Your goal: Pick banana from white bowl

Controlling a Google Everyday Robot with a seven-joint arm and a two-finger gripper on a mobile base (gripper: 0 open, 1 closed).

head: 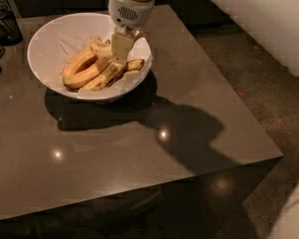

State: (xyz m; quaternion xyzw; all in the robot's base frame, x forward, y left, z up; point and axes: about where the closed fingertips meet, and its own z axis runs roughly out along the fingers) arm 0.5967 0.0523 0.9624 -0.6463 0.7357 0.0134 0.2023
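Note:
The white bowl (pixel 50 39) with its crinkled paper lining stands at the table's far left. Several bananas lie in it. My gripper (pixel 120 48) reaches down from above into the bowl's right half. It is shut on the speckled pale-yellow banana (pixel 100 48), which sticks out to the left of the fingers (pixel 121 41) and sits a little higher than the rest. Two smooth orange-yellow bananas (pixel 79 66) lie below it to the left, and other speckled ones (pixel 109 73) lie at the bowl's front right.
The bowl stands on a glossy dark brown table (pixel 139 148), whose right edge and front corner drop to a speckled floor (pixel 269 83). Dark containers (pixel 5 24) stand at the far left edge. My white arm (pixel 269 14) crosses the top right.

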